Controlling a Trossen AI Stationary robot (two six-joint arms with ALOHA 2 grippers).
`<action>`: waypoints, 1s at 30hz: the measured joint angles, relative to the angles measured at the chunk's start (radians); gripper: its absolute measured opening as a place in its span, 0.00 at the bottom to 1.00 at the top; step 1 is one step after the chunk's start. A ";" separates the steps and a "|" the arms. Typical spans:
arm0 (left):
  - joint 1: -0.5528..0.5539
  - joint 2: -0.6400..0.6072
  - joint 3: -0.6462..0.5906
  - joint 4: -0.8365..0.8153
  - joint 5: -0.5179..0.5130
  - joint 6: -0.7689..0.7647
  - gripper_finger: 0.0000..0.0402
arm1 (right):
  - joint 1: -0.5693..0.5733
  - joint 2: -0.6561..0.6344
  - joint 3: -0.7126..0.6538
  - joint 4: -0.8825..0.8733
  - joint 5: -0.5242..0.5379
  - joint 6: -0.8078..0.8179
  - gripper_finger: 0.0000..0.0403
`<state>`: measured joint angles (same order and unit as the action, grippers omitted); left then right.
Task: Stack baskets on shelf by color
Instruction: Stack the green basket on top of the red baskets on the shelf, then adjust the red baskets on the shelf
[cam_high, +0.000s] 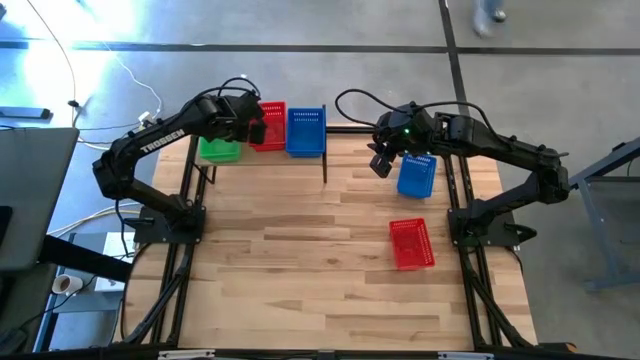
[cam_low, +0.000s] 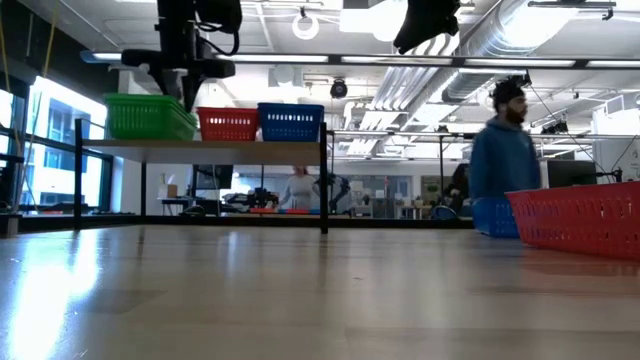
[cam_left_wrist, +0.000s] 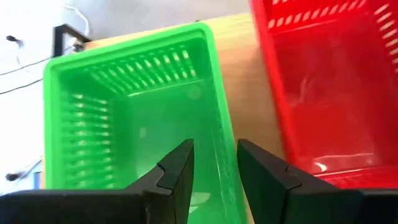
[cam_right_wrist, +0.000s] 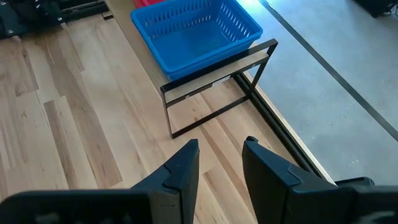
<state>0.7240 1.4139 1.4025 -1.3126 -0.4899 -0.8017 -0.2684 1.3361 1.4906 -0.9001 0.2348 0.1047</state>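
A red basket (cam_high: 411, 243) was seen lying on the table (cam_high: 300, 290) at about four o'clock from the table's middle, nearest the front edge. Farther back, at about two o'clock, a blue basket (cam_high: 417, 175) rested on the table, and the right gripper (cam_high: 381, 163) was held in the air just beside it, at its ten o'clock. In the right wrist view its fingers (cam_right_wrist: 180, 171) were seen parted, with nothing between them.

At the back of the table, at about eleven o'clock, the shelf (cam_high: 322, 160) was found with three stacks set side by side: green baskets (cam_high: 219, 150) at the left end, red ones (cam_high: 270, 127) in the middle and blue ones (cam_high: 305, 131) at the right end. How many baskets were nested in each stack could not be told for certain.

The left gripper (cam_left_wrist: 213, 180) was held above the green stack, at its wall nearest the red one. Its fingers (cam_left_wrist: 177, 174) were seen apart, with the rim of the green stack (cam_left_wrist: 137, 118) below the gap; whether the rim was touched was unclear.

Beyond the table, a person (cam_low: 503, 150) was seen in the room, at about three o'clock in the low view.
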 joint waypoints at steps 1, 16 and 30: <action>0.002 0.000 0.000 -0.013 -0.004 0.001 0.28 | 0.000 0.000 0.000 0.000 0.000 0.000 0.27; -0.009 -0.002 0.000 0.005 -0.016 0.019 0.28 | 0.000 0.000 0.000 0.000 -0.001 0.000 0.27; -0.051 -0.039 0.000 0.176 -0.022 0.022 0.28 | 0.000 0.000 0.000 0.000 -0.002 0.000 0.27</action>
<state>0.6733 1.3754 1.4025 -1.1367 -0.5120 -0.7796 -0.2684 1.3361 1.4906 -0.9001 0.2325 0.1047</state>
